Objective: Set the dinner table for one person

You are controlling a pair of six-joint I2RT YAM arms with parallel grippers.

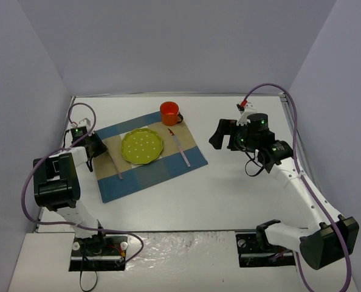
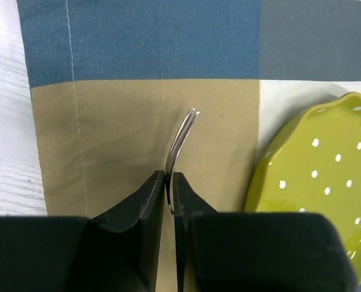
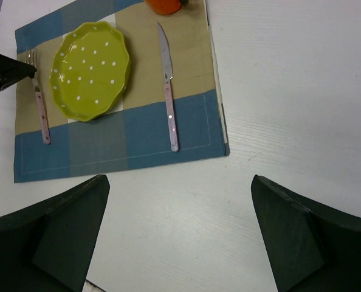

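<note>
Left gripper (image 2: 168, 177) pinches fork (image 2: 183, 131) by its neck, tipped on its edge on placemat (image 2: 107, 134) left of plate (image 2: 326, 176) — proper setting spot — right gripper (image 3: 179, 182) hangs wide apart, empty.

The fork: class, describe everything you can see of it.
The fork has a pale pink handle and a thin silver neck and tines, curving slightly. It lies on the checked placemat, left of the green dotted plate without touching it, tines pointing away from the arms' bases. The left gripper has its jaws closed around the neck.
</note>
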